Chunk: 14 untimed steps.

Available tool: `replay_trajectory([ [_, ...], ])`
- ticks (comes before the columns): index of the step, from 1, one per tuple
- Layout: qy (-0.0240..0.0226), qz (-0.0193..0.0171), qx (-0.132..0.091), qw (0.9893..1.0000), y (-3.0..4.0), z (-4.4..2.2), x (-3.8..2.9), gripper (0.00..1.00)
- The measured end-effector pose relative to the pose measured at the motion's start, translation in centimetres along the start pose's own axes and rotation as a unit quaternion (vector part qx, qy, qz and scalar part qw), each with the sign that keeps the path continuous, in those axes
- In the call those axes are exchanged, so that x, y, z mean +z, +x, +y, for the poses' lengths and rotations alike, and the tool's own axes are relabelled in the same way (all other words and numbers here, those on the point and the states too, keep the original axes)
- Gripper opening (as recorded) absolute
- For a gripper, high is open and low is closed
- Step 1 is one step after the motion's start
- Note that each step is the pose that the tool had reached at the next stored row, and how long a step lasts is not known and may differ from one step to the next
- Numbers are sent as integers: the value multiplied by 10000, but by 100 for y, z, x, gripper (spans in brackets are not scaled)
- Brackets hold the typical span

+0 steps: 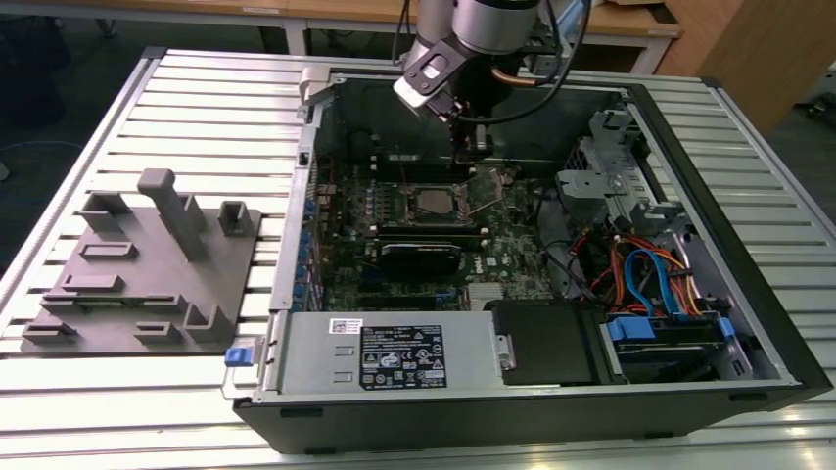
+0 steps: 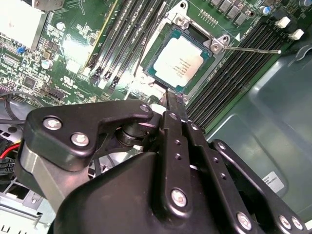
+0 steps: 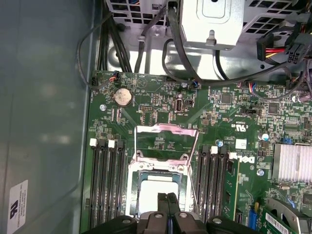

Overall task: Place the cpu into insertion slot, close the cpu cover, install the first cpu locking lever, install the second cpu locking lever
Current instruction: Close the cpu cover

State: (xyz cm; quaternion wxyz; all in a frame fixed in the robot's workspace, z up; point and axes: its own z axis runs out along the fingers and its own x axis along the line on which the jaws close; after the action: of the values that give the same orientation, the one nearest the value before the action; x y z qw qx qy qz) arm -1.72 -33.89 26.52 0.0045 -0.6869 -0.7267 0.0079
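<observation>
The cpu (image 2: pixel 183 58) lies seated in its socket (image 2: pixel 194 32), below the tips of the gripper (image 2: pixel 173 101), whose fingers are pinched together on nothing. The cover (image 3: pixel 165 128) stands open beyond it. Closing it, I'd judge, wants an even push on the frame, clear of the chip.

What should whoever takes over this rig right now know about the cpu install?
The gripper is shut with nothing in it, its tips hovering above the board near the insertion slot.
The cpu lies in the slot, metal top up.
The cpu cover is open, hinged back off the socket.
One thin locking lever sticks out from the socket corner, unlatched.
Done: cpu placed.
Left: closing the cover and both locking levers.
</observation>
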Motion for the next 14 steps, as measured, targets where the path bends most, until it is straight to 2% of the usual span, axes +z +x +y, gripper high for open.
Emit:
replay_trajectory([
  [14, 0, 0, 0, 10000, -4, 64, -1, 10],
])
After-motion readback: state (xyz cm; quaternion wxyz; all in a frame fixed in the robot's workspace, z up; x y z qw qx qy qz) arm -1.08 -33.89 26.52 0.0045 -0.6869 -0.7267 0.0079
